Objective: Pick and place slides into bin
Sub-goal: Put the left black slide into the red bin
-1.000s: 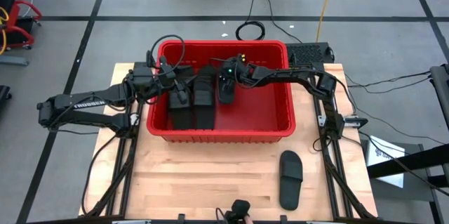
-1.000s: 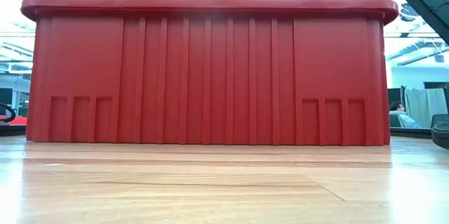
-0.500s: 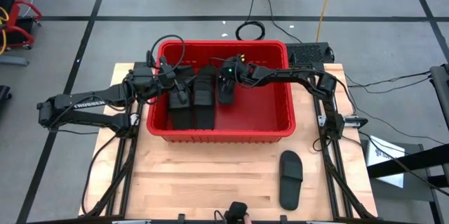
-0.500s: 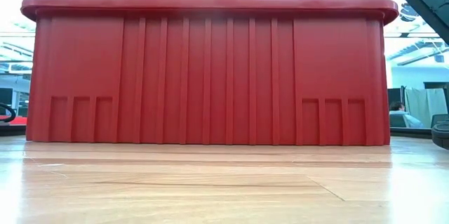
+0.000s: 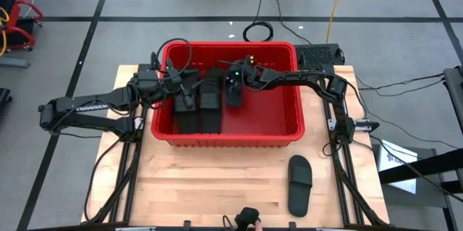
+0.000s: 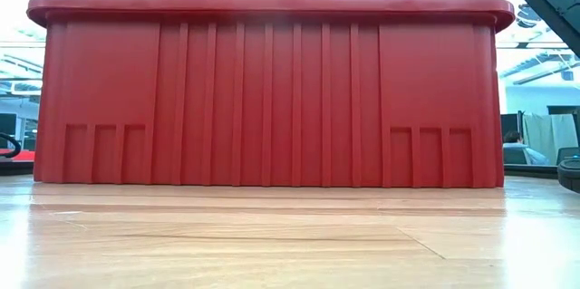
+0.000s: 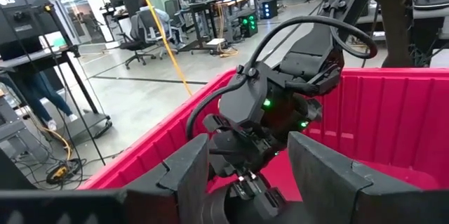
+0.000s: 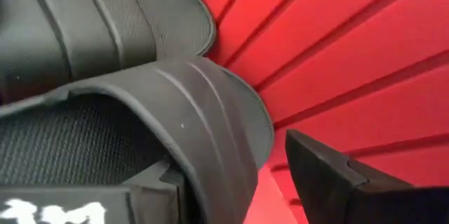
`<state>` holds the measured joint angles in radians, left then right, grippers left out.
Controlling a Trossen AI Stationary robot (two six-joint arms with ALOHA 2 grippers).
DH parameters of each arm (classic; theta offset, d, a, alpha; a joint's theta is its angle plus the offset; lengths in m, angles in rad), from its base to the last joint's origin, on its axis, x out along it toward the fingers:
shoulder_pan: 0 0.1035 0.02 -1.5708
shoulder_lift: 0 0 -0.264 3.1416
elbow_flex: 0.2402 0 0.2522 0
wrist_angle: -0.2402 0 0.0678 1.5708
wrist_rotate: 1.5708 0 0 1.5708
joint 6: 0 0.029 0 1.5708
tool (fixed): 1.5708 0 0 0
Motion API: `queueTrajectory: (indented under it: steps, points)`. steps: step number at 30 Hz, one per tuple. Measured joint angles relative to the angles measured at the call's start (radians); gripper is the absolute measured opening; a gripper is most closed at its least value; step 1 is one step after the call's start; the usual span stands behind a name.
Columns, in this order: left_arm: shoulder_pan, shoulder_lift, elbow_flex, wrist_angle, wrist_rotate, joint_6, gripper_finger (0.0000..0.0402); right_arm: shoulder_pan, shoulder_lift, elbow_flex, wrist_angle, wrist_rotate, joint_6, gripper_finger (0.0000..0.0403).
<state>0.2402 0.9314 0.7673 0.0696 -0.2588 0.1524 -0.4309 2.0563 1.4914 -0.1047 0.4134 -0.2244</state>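
The red bin (image 5: 298, 119) stands at the table's far middle; its near wall fills the low view (image 6: 272, 99). Several black slides (image 5: 199, 108) lie in its left half. One more slide (image 5: 300, 184) lies sole-down on the table, near right. My right gripper (image 5: 233, 92) is open, low in the bin over a slide (image 8: 203, 126): one finger (image 8: 70, 206) is under the strap, the other (image 8: 330, 175) is outside it. My left gripper (image 5: 184, 95) is open above the left slides, and a dark ribbed part (image 7: 245, 196) shows between its fingers. My right gripper has one finger inside the slide's foot opening, under the ribbed strap (image 8: 210, 147). The outer finger stands apart from the strap, with red bin wall showing between them. Whether the inner finger touches the strap, I cannot tell. The slide lies in the bin beside another slide (image 8: 105, 20).
The bin's right half (image 5: 275, 111) is bare red floor. Bare wooden table (image 5: 217, 180) lies in front of the bin. Cables (image 5: 258, 32) run on the floor beyond the far edge. My right arm's wrist (image 7: 273, 104) shows close ahead in the left wrist view.
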Motion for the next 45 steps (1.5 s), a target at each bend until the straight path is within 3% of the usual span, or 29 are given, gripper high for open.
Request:
queueTrajectory:
  steps: [11,20,27,36,45]
  points:
    - [-0.006,0.0,0.0,0.0,0.0,0.0,0.02,0.019,0.0,0.0,-0.049,-0.082,0.005,0.0179]
    - [-0.022,0.0,0.0,0.001,0.0,-0.008,0.02,0.02,0.0,0.0,0.029,-0.075,0.004,0.0172]
    - [-0.047,0.0,0.0,0.001,-0.001,-0.008,0.02,0.013,0.0,0.0,-0.042,-0.086,0.029,0.0172]
    - [-0.059,0.0,0.0,0.001,-0.003,-0.008,0.02,0.013,0.0,-0.001,-0.084,-0.245,0.046,0.0171]
    - [-0.059,0.0,0.0,-0.018,-0.003,-0.009,0.02,0.013,-0.002,-0.001,-0.086,-0.257,0.055,0.0169]
